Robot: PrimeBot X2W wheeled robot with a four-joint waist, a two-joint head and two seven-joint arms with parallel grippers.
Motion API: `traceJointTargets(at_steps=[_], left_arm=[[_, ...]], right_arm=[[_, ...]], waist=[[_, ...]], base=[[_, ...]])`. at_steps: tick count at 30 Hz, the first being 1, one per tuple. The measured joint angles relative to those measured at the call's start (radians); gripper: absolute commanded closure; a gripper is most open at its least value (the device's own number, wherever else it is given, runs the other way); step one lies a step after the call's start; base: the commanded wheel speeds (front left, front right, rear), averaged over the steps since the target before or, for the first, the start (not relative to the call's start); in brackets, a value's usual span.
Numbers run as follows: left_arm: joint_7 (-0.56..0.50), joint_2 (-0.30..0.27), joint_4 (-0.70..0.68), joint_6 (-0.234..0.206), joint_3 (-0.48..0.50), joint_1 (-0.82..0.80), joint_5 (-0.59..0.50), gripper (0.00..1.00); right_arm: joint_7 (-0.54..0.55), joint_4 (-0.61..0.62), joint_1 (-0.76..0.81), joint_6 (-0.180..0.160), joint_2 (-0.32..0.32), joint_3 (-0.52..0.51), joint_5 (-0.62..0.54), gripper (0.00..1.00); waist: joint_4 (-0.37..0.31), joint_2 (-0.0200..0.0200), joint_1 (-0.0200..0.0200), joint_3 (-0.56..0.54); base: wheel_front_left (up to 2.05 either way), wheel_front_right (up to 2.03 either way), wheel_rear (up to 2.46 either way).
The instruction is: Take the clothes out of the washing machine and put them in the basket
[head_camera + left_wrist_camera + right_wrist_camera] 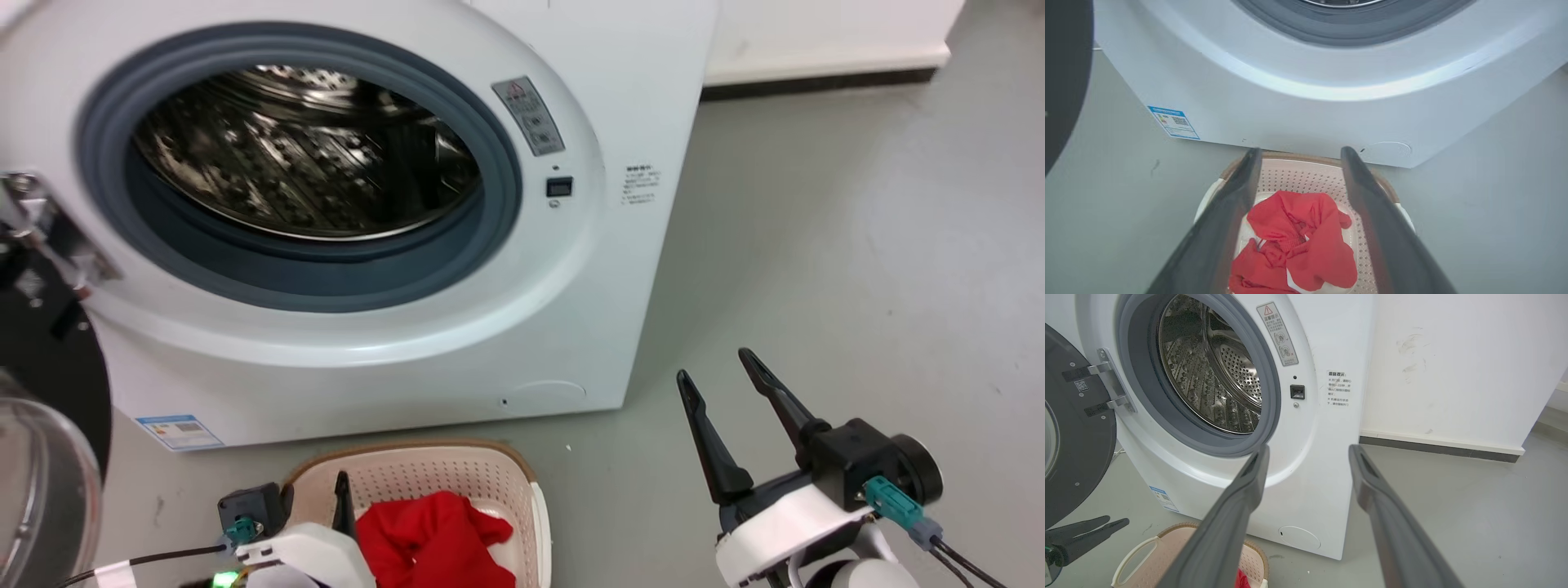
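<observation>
The red clothes (1298,241) lie heaped in the cream basket (457,474) before the washing machine (620,269). The left gripper (1300,152) hovers over them, jaws spread; the right gripper (713,364), jaws also spread, hangs over the floor (857,245)

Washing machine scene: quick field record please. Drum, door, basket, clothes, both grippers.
washing machine: front loader, porthole uncovered
drum: nothing seen in the part that shows
door: swung open at the machine's left
basket: on the floor, just in front of the machine
clothes: red, bunched inside the basket
left gripper: open, above the basket, holding nothing
right gripper: open, holding nothing, over the floor to the right of the basket
</observation>
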State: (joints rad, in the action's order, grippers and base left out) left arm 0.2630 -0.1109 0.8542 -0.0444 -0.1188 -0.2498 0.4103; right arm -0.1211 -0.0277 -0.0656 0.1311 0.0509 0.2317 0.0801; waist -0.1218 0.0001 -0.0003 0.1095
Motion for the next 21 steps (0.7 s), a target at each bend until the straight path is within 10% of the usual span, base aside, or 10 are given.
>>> traceJointTargets(at_steps=[21], left_arm=[[0.0, -0.012, -0.734, -0.018, 0.011, 0.222, -0.299, 0.0]], right_arm=[[0.04, 0.022, 0.107, 0.0, 0.0, -0.086, -0.027, 0.0]], waist=[[0.068, 0.0, 0.0002, -0.144]], base=[[0.0, 0.0, 0.0]])
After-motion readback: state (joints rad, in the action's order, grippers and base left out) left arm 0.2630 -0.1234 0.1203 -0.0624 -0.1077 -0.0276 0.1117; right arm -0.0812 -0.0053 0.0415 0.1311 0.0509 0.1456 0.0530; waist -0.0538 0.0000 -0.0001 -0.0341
